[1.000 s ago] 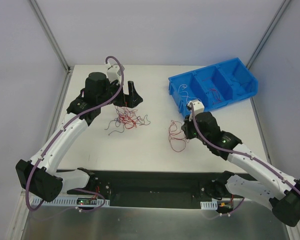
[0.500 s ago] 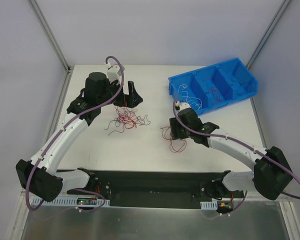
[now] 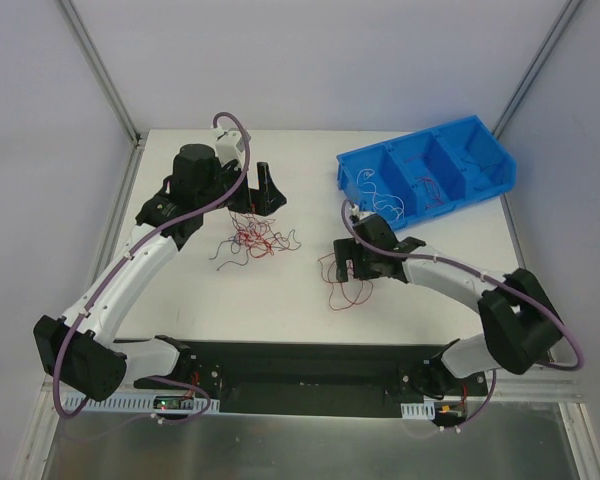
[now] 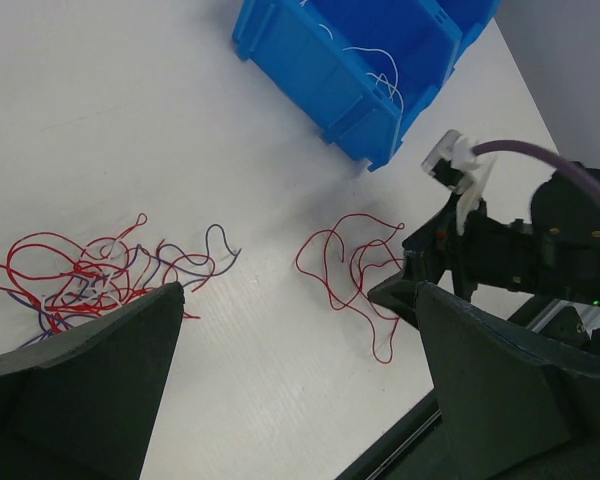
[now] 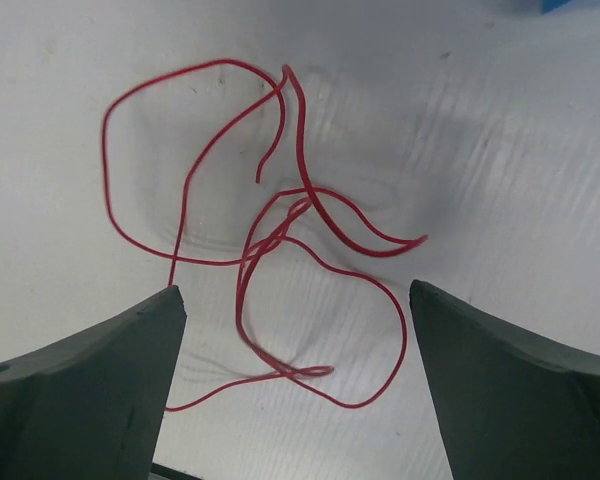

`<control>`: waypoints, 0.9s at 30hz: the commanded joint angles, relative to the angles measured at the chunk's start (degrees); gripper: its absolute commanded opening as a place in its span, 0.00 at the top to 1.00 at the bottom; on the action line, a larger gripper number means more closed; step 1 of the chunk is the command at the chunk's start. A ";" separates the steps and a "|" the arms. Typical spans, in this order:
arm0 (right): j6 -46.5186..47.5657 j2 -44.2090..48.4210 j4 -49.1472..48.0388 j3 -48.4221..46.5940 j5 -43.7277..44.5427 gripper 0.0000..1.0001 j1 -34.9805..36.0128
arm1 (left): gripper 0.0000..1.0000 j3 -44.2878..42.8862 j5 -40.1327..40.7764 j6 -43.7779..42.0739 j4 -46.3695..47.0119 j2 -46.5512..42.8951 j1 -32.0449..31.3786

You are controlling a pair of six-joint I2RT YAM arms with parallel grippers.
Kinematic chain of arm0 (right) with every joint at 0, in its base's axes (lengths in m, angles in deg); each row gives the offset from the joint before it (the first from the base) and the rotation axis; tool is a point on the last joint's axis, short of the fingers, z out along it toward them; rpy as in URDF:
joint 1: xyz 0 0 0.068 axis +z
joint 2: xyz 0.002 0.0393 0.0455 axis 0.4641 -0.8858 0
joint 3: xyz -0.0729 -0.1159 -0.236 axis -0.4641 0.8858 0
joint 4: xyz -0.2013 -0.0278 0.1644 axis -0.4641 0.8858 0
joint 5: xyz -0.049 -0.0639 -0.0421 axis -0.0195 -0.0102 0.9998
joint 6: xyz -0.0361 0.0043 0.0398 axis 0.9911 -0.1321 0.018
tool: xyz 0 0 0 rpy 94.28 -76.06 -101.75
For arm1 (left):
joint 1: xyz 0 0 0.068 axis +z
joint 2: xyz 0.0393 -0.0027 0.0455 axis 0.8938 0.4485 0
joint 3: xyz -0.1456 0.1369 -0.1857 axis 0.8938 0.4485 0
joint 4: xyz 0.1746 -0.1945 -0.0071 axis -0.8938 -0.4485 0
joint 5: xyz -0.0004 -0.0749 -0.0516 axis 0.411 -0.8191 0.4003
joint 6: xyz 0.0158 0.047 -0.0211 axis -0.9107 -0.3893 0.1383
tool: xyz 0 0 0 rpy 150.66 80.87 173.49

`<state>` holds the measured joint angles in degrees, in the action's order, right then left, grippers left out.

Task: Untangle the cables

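Note:
A tangle of thin red, white and dark cables [image 3: 252, 238] [image 4: 80, 275] lies on the white table, left of centre. My left gripper [image 3: 248, 205] [image 4: 298, 290] hangs open just behind and above it, nothing between its fingers. A separate loose red cable [image 3: 342, 285] [image 4: 345, 270] [image 5: 280, 230] lies in curls right of centre. My right gripper [image 3: 346, 262] [image 5: 295, 290] is open right over that cable, its fingers either side of the loops and not gripping them.
A blue divided bin [image 3: 352, 190] [image 4: 310, 60] stands at the back right, with white strands [image 3: 380, 195] and red strands [image 3: 430, 185] inside. The table's black front rail [image 3: 300, 365] runs along the near edge, close to the loose red cable.
My right gripper went from shut to open and moved down; the red cable it carried now lies loose on the table. The left arm and the tangle stayed put.

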<state>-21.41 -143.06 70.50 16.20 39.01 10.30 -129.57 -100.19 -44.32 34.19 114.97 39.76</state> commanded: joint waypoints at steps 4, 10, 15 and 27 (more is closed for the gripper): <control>-0.90 -11.07 4.53 -7.25 4.12 0.01 3.00 | 0.01 -0.55 0.15 -0.12 0.76 -0.30 0.04; -5.56 -17.15 12.01 -12.36 10.29 0.41 5.99 | 0.01 -0.47 0.33 -0.20 0.76 -0.12 0.04; -6.10 -16.63 10.35 -10.78 7.31 0.82 6.08 | 0.01 -0.55 0.15 -0.20 0.76 -0.21 0.04; -6.89 8.40 7.54 -5.77 22.50 1.00 5.12 | 0.01 -0.64 -0.46 0.41 0.76 -0.47 -0.05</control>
<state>-26.19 -144.72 79.11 9.42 52.49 16.40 -129.57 -100.24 -44.27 34.21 114.99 39.76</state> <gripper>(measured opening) 0.008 0.990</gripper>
